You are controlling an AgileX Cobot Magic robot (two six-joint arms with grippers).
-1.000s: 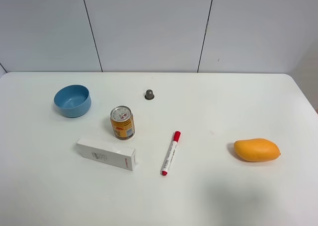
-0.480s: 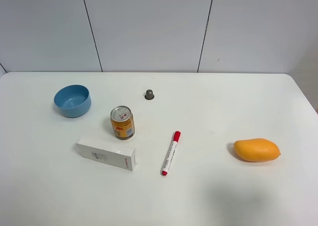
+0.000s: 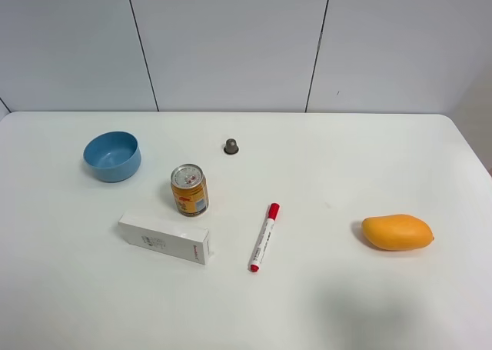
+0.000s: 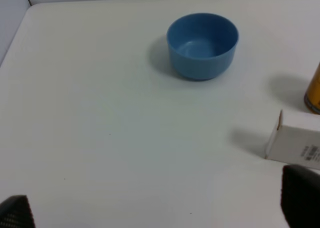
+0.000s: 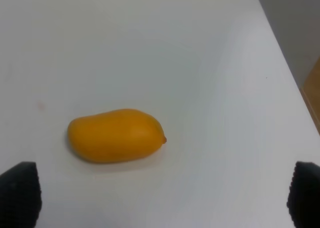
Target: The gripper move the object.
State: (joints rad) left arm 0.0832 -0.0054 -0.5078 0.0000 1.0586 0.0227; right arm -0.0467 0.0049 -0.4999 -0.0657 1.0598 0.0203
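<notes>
Bright, even overhead light leaves soft shadows on the white worktop; wrist views look slightly blurred.

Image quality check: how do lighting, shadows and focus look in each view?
Exterior high: sharp, even light, short soft shadows beside the carton and can. Left wrist: softer, carton cut off at the frame edge. Right wrist: mango slightly soft, no glare.

In your left wrist view the carton and can are cut off at the edge. Only the fingertips of the left gripper show, and the carton's print is too small to read.
</notes>
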